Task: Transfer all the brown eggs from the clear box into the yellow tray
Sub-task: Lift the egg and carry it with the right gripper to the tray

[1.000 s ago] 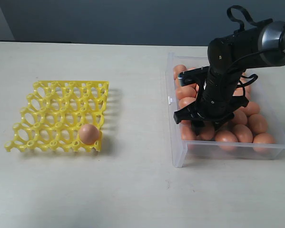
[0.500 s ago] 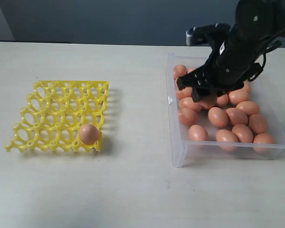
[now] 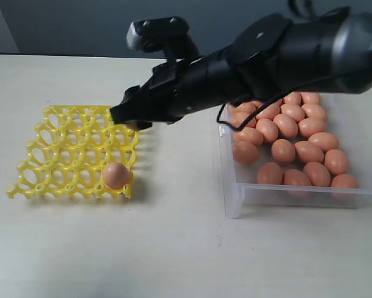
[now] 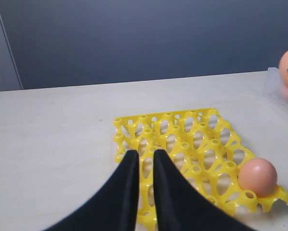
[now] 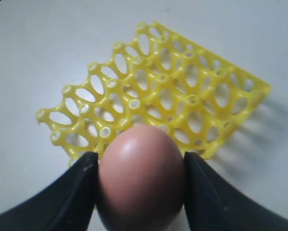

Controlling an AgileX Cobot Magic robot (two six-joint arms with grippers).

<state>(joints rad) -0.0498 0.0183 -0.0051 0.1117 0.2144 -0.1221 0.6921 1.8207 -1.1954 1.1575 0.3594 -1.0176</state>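
As right pincer [image 5: 140, 162] clamps brown egg [image 5: 141, 180] near yellow tray [image 5: 191, 100], egg's base cropped, left pincer [image 4: 144, 155] near-closed, empty

A lab-like test bench: bare pale tabletop [image 3: 173, 248] against a plain dark-grey wall [image 3: 80, 25].

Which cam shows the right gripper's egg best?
Right wrist view: the held egg sits large between both fingers. Exterior view hides it behind the right gripper; left wrist view catches only its edge.
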